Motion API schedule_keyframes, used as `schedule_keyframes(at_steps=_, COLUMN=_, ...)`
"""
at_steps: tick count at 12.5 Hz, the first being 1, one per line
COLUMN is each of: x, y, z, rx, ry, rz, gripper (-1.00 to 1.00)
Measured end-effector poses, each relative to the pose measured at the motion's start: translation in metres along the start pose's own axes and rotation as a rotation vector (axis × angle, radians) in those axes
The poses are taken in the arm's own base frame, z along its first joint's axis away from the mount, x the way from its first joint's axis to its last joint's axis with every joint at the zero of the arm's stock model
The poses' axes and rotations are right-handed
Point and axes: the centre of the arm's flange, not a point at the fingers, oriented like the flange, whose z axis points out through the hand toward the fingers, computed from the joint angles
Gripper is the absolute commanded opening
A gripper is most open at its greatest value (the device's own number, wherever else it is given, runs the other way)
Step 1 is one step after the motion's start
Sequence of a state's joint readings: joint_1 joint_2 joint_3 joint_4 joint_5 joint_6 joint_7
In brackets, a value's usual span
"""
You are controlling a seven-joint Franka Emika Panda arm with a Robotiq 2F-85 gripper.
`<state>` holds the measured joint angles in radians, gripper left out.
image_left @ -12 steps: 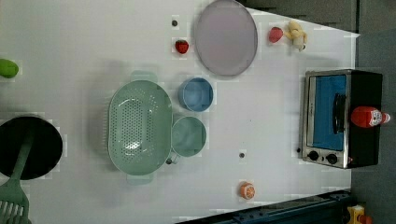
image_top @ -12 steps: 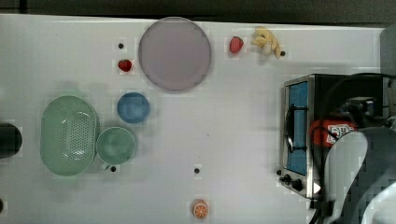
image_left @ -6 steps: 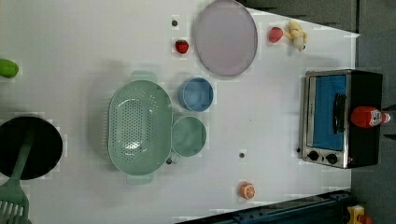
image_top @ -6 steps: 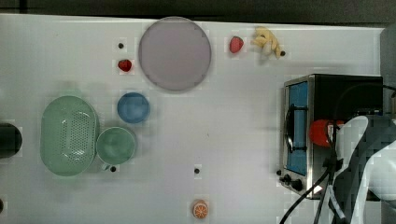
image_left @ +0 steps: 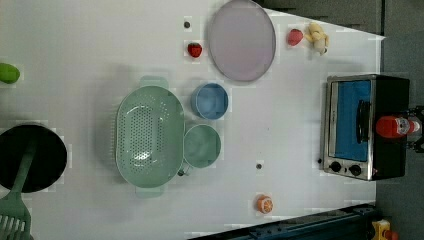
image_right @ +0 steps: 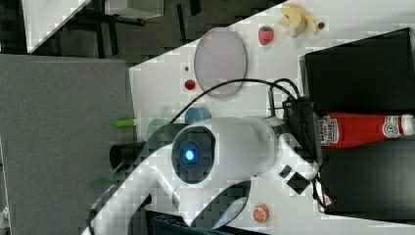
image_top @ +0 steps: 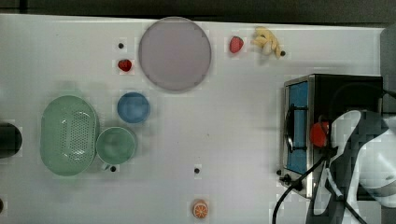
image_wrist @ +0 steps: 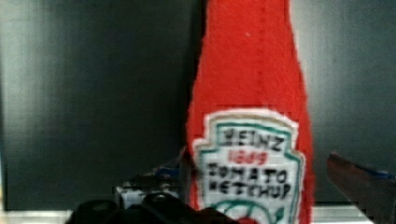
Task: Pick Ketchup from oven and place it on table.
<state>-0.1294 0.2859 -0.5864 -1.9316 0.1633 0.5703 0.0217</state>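
Note:
The ketchup point(image_top: 319, 134), a red bottle with a white label, lies on its side on the black top of the oven point(image_top: 299, 98), which sits at the top view's right on the white table point(image_top: 233, 116). In the left view the ketchup point(image_left: 395, 126) shows on the oven point(image_left: 352, 125) near its far edge. The right view has the white arm reaching the ketchup point(image_right: 362, 129) from the label end, with my gripper point(image_right: 309, 134) at the bottle's base. Seen from the wrist, the ketchup point(image_wrist: 252, 116) lies between my gripper's point(image_wrist: 252, 196) spread fingers point(image_wrist: 364, 182). The gripper is open.
On the table lie a grey-lilac plate point(image_top: 174, 52), two strawberries point(image_top: 236, 44) point(image_top: 124, 65), a blue bowl point(image_top: 133, 107), a green bowl point(image_top: 115, 145), a green colander point(image_top: 68, 135), an orange half point(image_top: 200, 208) and a yellow toy point(image_top: 267, 41). A black pan point(image_left: 30, 157) sits at the left view's left.
In the top view the arm has come in over the oven's top and now covers most of the ketchup. The bottle itself has not moved.

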Motion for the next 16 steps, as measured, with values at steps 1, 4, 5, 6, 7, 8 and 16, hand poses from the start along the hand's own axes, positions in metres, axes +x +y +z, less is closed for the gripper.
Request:
schedule_keyframes(at_steps=1, x=0.000, y=0.005, z=0.010, rx=-0.003, ry=-0.001, rz=0.006, gripper=1.00)
schedule_keyframes(at_steps=4, x=-0.004, y=0.005, z=0.023, rx=-0.003, ry=0.010, rz=0.001, gripper=0.44)
schedule_keyframes(at_steps=5, x=-0.007, y=0.004, z=0.023, rx=-0.001, ry=0.008, rz=-0.004, gripper=0.29)
schedule_keyframes(at_steps=6, x=-0.010, y=0.000, z=0.020, rx=0.016, ry=0.008, rz=-0.006, gripper=0.29)
schedule_keyframes(at_steps=7, x=-0.013, y=-0.002, z=0.017, rx=0.022, ry=0.004, rz=-0.012, gripper=0.29)
schedule_keyframes(at_steps=8, x=-0.015, y=-0.007, z=0.014, rx=0.028, ry=0.014, rz=-0.023, gripper=0.29)
schedule_keyframes(at_steps=16, x=-0.036, y=-0.033, z=-0.134, rx=0.045, ry=0.099, rz=-0.166, gripper=0.29)
